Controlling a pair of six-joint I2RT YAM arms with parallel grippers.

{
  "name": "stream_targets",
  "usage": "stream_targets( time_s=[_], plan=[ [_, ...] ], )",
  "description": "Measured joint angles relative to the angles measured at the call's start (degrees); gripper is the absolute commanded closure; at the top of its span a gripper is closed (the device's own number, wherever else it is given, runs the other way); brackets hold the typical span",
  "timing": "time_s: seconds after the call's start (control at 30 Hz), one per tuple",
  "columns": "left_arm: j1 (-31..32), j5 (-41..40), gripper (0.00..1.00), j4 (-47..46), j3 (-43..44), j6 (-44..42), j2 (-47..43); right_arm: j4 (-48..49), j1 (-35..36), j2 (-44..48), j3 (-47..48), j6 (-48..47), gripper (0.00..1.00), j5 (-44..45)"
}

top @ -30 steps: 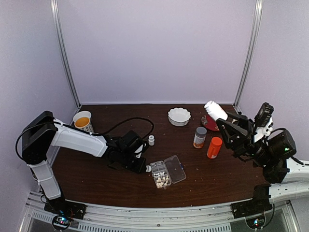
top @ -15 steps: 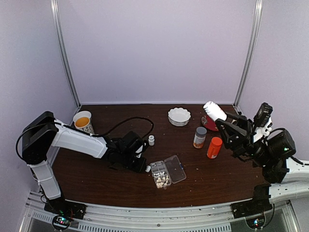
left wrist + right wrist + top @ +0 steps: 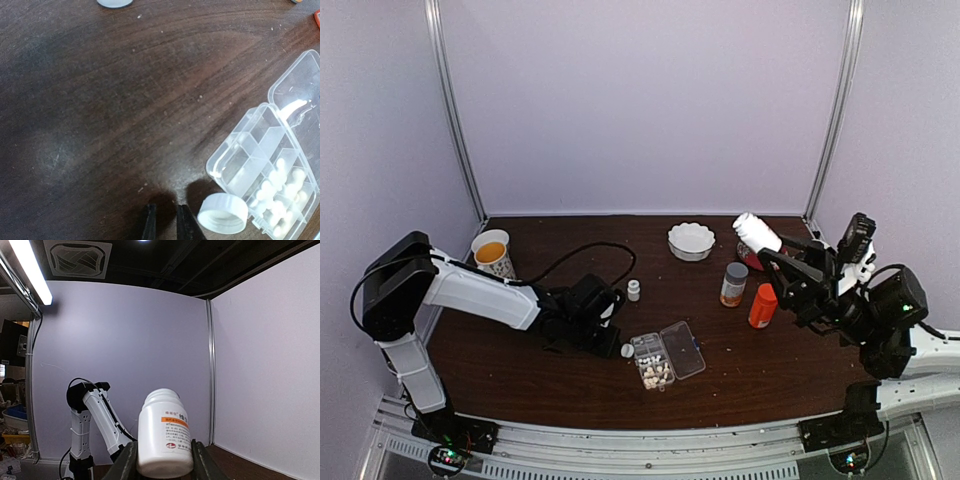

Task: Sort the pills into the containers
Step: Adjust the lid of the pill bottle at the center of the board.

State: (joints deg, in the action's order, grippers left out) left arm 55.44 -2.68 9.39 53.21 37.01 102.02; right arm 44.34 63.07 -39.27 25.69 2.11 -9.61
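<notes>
The left pincer (image 3: 166, 224) sits low over the counter (image 3: 100, 100), jaws a narrow slit apart, holding nothing. Just beside it a white cap (image 3: 222, 214) seems to touch the open clear organiser box (image 3: 240, 145) near the front edge. Pills (image 3: 280, 192) lie in its front-most cells. The right pincer (image 3: 165, 460) clamps a white bottle (image 3: 164, 437) above the back right corner.

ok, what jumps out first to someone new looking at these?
The right gripper holds a white bottle high over the right side of the table. Near the front centre lies the open clear organiser box, pills clustered in some cells. The left gripper sits low, jaws slightly apart and empty, beside a loose white cap.
</notes>
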Motion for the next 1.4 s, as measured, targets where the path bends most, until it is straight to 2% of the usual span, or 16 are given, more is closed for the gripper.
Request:
stream_targets(
  time_s=[0.27, 0.4, 0.5, 0.53, 0.57, 0.67, 1.4],
  plan=[
    [-0.6, -0.7, 0.77, 3.0, -2.8, 0.0, -3.7, 0.0, 0.0, -0.9, 0.5, 0.5, 1.0, -0.7],
    [-0.7, 0.1, 0.67, 4.9, -3.8, -0.1, -5.8, 0.0, 0.0, -1.4, 1.0, 0.9, 1.0, -0.9],
    [-0.7, 1.7, 0.63, 4.1, -4.0, -0.3, -6.7, 0.0, 0.0, -1.6, 1.1, 0.9, 1.0, -0.9],
    [-0.7, 2.4, 0.64, 3.9, -4.0, -0.3, -6.7, 0.0, 0.0, -1.6, 1.1, 0.9, 1.0, -0.9],
    [-0.7, 3.2, 0.71, 3.7, -4.0, -0.3, -6.7, 0.0, 0.0, -1.6, 1.1, 0.9, 1.0, -0.9],
    [-0.7, 5.1, 1.0, 2.8, -4.1, -0.6, -6.7, 0.0, 0.0, -1.6, 1.1, 0.9, 1.0, -1.0],
    [-1.6, 13.2, 1.0, -3.7, -4.0, -0.4, -3.4, -1.3, 0.0, -1.2, 1.2, 0.8, 1.0, -1.0]
  ],
)
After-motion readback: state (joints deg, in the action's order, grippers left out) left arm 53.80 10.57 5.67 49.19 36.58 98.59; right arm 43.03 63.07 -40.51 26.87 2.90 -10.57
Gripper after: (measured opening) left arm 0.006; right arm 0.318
